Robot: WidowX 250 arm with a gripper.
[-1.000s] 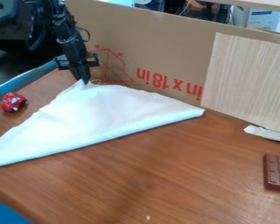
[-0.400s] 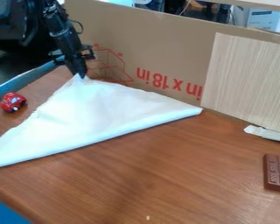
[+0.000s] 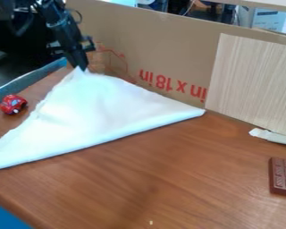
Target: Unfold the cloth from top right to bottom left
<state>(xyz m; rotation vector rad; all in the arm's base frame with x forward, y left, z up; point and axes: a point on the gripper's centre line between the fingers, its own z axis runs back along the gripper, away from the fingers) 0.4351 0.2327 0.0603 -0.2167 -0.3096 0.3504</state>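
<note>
black two-finger gripper (image 3: 81,69) pointing down at the upper left, its claw closed on the peaked top corner of the white cloth (image 3: 100,109), the cloth folded in a triangle across the left of the brown wooden table (image 3: 187,179), cardboard panel (image 3: 163,49) just behind

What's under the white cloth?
The wooden table shows along the front edge of the white cloth; whatever else may be underneath is covered and can't be seen.

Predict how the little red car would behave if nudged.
The red toy car would probably roll, as it sits upright on visible wheels. Its small, compact body suggests it is light and would likely shift with little force.
</note>
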